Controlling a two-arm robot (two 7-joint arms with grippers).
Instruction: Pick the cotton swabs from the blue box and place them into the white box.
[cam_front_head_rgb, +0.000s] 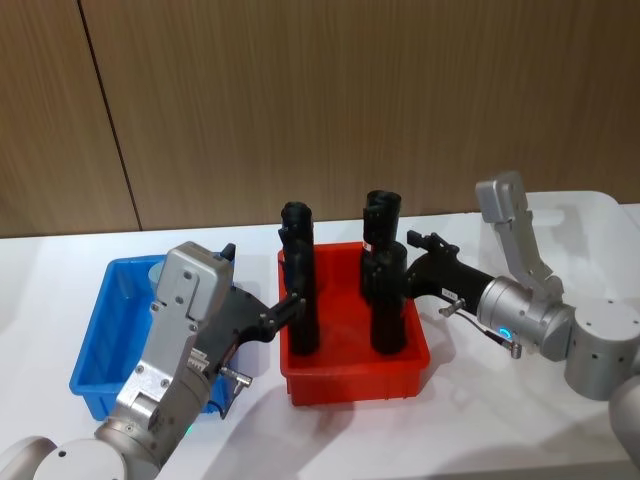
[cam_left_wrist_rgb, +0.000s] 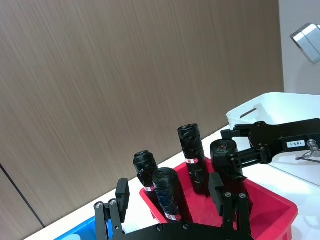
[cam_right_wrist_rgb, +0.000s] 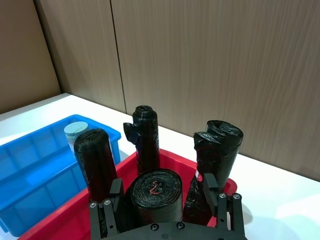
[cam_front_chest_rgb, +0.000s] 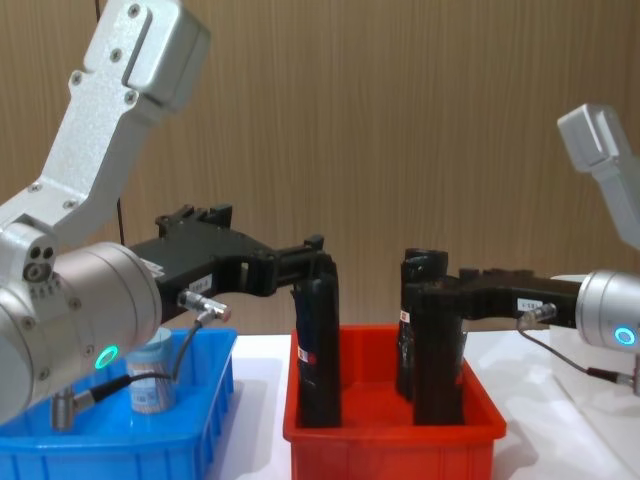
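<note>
Fingers of right gripper (cam_front_head_rgb: 412, 262) are open around a black roll (cam_front_head_rgb: 388, 312) (level arm); left gripper (cam_front_head_rgb: 290, 305) spread beside another.

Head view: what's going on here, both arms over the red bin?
Both grippers reach at the black rolls standing in the red bin. The left gripper is at a roll on its side, the right gripper at another. One cotton swab jar sits untouched in the blue box; the white box waits behind the right arm.

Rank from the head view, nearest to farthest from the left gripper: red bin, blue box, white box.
From the left gripper:
1. Red bin, gripper at its left edge.
2. Blue box, on the robot's left, under the arm.
3. White box, far right.
</note>
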